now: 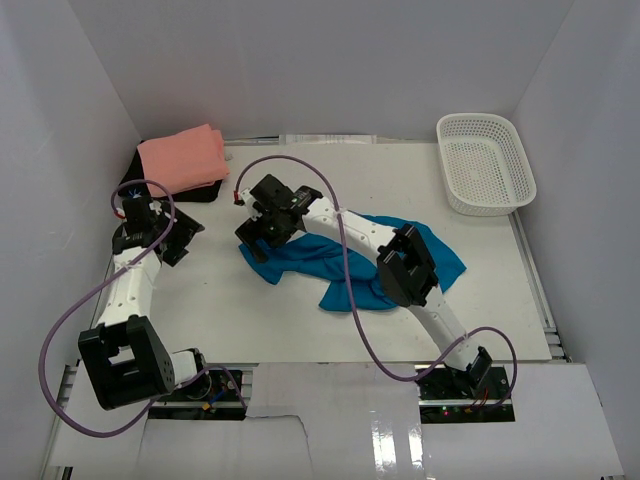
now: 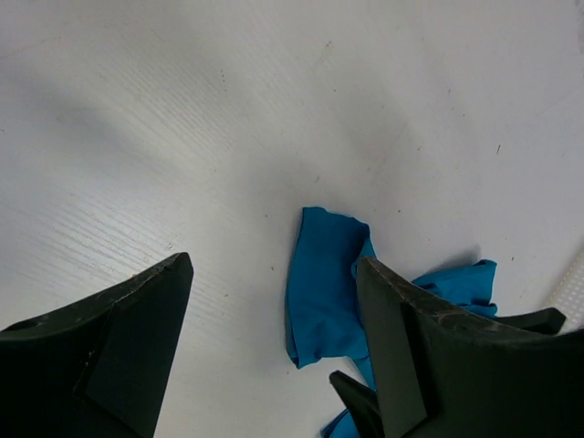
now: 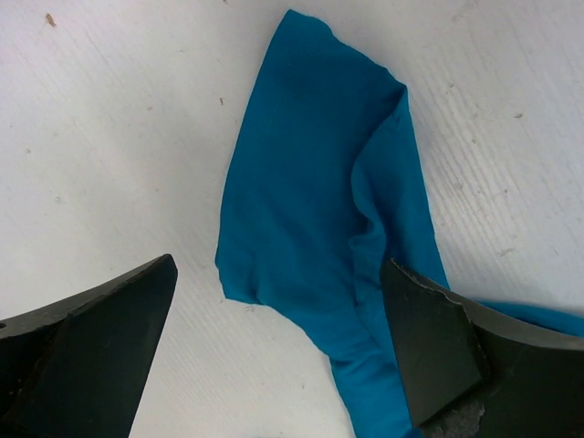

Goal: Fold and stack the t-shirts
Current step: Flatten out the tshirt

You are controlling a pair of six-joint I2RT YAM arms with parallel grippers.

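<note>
Arms rise from the near edge of the table (image 1: 200,310), the left one staying along the left edge and the right one reaching diagonally toward the middle. The left gripper (image 2: 274,263) has its fingers spread wide over bare table. It holds nothing, and the cloth lies well ahead of it.

The teal-blue t-shirt (image 1: 300,262) lies crumpled across the middle of the table, unfolded, partly under the right arm. The right gripper (image 3: 278,265) hangs over its left end with jaws fully apart and nothing pinched. One loose flap sits between its fingers, doubled over itself along one side.

At the far left corner the salmon-pink t-shirt (image 1: 183,158) rests already folded on a dark flat piece I cannot identify. The white mesh basket (image 1: 485,165) stands at the far right corner, well apart from both shirts.

The main risk, as I judge it, is a poor pinch. Closing on that doubled flap could catch one layer only, or a bunched ridge, so that the shirt twists instead of spreading. With the left gripper well away from the cloth, a pull by the right alone would likely drag the whole heap. The purple cable (image 1: 345,290) looping low over the shirt could also snag it.
</note>
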